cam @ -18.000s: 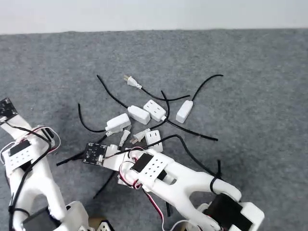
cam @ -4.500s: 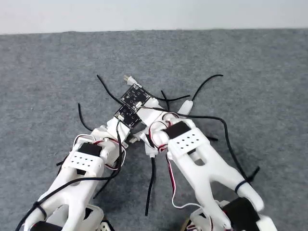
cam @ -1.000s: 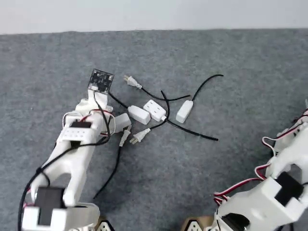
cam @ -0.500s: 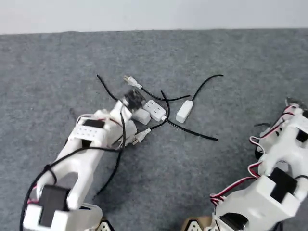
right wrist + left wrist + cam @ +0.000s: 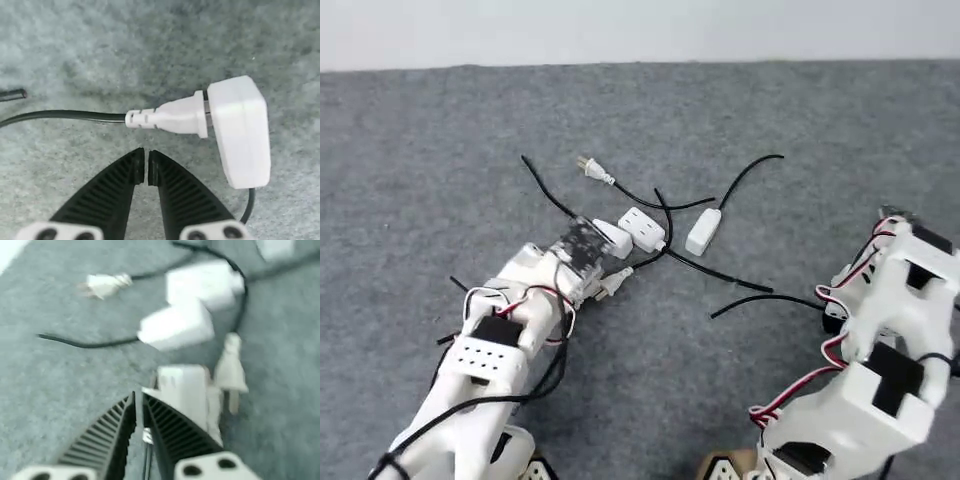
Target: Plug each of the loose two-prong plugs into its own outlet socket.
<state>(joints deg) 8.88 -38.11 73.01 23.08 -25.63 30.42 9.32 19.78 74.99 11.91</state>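
Note:
My left gripper (image 5: 139, 399) is shut just above the carpet, its tips touching the near edge of a white outlet socket (image 5: 183, 386). A loose white plug (image 5: 230, 371) lies beside that socket. Beyond them are two more sockets (image 5: 176, 325) (image 5: 205, 282) and another loose plug (image 5: 105, 284). From above, the left arm's wrist (image 5: 582, 243) covers that gripper beside the sockets (image 5: 609, 236) (image 5: 642, 227). My right gripper (image 5: 146, 156) is shut and holds nothing. Just past its tips lies a plug (image 5: 170, 117) seated in a white socket (image 5: 240, 131).
A third loose socket (image 5: 703, 231) lies right of the cluster, a plug (image 5: 586, 166) at its far side and another plug (image 5: 612, 283) near the left wrist. Black cords cross the grey carpet (image 5: 770, 120); one cord (image 5: 760, 298) trails toward the right arm (image 5: 895, 290).
The left arm swung from the cluster's far left down over the sockets. The right arm shifted at the right edge, and a black cord now trails toward it.

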